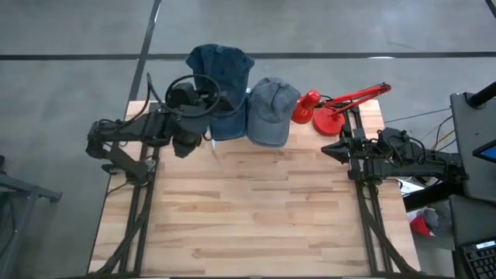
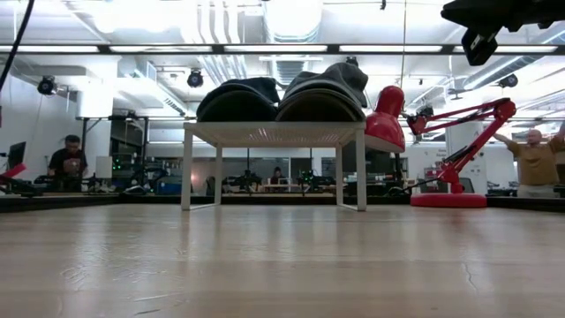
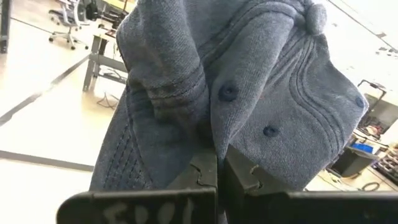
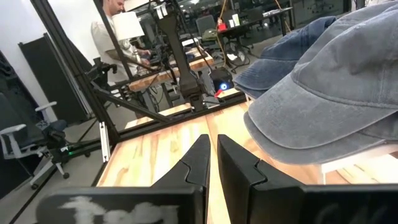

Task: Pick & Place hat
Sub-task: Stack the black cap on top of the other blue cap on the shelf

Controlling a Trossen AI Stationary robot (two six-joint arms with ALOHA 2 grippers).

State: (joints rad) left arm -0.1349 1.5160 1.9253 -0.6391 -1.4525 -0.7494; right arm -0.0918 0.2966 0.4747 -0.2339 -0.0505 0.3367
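Note:
A dark blue denim cap (image 1: 221,81) and a lighter grey-blue cap (image 1: 271,110) sit side by side on a low white rack (image 2: 274,134) at the table's far edge. In the low view the dark cap (image 2: 238,99) is on the rack's left and the grey cap (image 2: 325,91) on its right. My left gripper (image 1: 208,116) is shut on the cloth of another dark blue cap. My right gripper (image 1: 339,147) waits shut near the table's right edge, clear of the caps; its wrist view shows the grey cap (image 4: 336,93) ahead. My left gripper (image 3: 217,171) pinches a fold of the held dark blue cap's crown cloth (image 3: 208,134) between its two fingers, near an eyelet. It comes at the cap from the table's left side. The cloth rises bunched beyond the fingertips. The held cap is up in the air above the rack, out of the low view.
A red desk lamp (image 1: 333,108) stands at the far right corner, its shade next to the grey cap. The wooden table top (image 1: 263,209) stretches bare in front of the rack. People and workbenches show in the room beyond.

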